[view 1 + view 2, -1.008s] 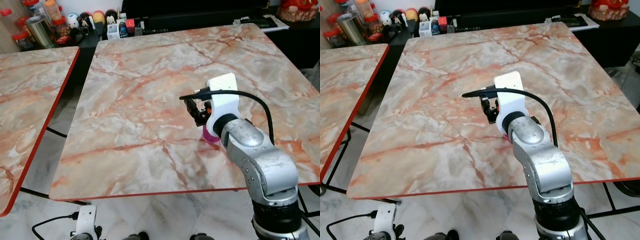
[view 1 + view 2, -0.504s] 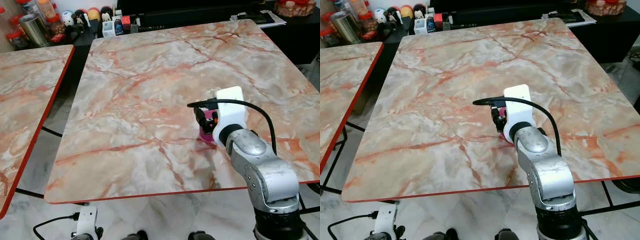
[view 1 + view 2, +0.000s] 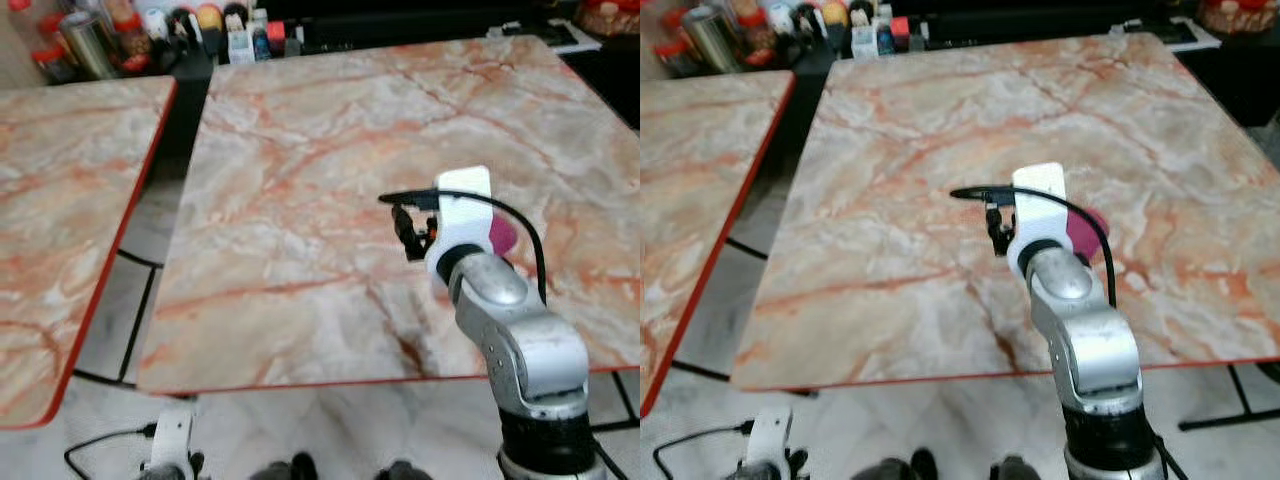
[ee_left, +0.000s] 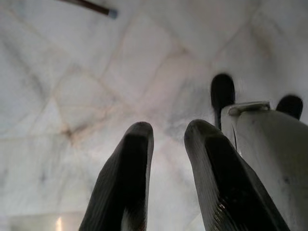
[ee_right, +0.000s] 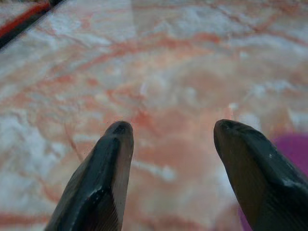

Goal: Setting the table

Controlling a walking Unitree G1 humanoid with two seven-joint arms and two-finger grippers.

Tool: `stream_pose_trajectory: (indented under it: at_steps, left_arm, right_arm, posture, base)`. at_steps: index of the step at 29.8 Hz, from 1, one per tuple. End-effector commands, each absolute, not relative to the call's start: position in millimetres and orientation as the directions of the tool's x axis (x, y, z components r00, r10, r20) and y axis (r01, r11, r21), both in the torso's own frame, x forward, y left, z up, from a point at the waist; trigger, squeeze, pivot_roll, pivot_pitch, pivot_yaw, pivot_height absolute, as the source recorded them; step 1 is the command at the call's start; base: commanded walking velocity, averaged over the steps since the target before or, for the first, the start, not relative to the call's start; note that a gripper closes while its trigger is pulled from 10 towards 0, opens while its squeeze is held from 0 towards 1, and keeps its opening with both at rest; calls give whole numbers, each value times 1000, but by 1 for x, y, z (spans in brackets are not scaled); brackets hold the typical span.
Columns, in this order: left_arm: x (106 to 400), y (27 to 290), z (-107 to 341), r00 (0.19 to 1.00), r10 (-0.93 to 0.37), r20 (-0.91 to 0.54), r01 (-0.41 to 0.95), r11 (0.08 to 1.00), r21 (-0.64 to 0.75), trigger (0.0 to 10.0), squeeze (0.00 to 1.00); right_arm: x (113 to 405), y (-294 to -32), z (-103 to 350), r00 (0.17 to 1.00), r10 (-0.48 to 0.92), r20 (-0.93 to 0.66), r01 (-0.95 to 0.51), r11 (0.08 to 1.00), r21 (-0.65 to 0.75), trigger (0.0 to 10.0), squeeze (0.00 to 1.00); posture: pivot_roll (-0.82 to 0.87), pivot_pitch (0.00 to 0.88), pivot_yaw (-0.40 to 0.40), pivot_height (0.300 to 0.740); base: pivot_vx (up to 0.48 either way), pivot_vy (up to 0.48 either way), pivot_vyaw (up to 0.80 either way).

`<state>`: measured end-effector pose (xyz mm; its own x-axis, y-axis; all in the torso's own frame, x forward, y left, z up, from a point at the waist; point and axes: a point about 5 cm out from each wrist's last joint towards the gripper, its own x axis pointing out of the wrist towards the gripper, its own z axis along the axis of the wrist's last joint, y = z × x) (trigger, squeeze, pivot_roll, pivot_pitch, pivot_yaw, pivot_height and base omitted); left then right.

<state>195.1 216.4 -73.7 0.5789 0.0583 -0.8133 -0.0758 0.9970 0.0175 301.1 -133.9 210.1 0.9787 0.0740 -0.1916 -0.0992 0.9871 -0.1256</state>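
Note:
A magenta cup-like object (image 3: pixel 502 232) stands on the marble table (image 3: pixel 300 180), toward its near right part, half hidden behind my right wrist. My right gripper (image 5: pixel 171 127) hovers over bare marble just left of it, open, nothing between its fingers. The magenta object (image 5: pixel 288 159) sits outside one finger in the right wrist view. From the head camera the gripper's black fingers (image 3: pixel 410 232) poke out from under the white wrist housing. My left gripper (image 4: pixel 166 132) hangs idle over the floor, fingers nearly together and holding nothing.
A second marble table (image 3: pixel 70 200) with a red edge stands to the left across a narrow gap. Jars and small figurines (image 3: pixel 150 25) line a dark shelf beyond the tables. The table's red near edge (image 3: pixel 300 382) runs just in front of me.
The magenta object was under my right gripper's fingers before; now it stands free to the right of the wrist. The head view has shifted, so the camera moved too.

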Motion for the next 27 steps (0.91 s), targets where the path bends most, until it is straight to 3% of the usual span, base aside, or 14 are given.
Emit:
stream_pose_trajectory:
  at_steps: [1, 19, 27]
  left_arm:
    - [186, 220, -78, 548, 60, -834, -69, 997, 27, 10000, 0]
    - [186, 219, -78, 543, 46, -839, -65, 998, 13, 10000, 0]
    - [186, 219, -78, 542, 43, -840, -65, 998, 10, 10000, 0]
  right_arm:
    - [301, -135, 214, 983, 67, -172, -89, 988, -123, 10000, 0]
    - [319, -170, 214, 986, -60, -155, 34, 986, -163, 10000, 0]
    - [322, -169, 212, 985, -43, -164, 16, 986, -164, 10000, 0]
  posture:
    - [-132, 183, 89, 740]
    - [-129, 181, 85, 740]
    - [-126, 185, 86, 740]
  base:
    - [0, 0, 0]
    - [0, 0, 0]
    - [0, 0, 0]
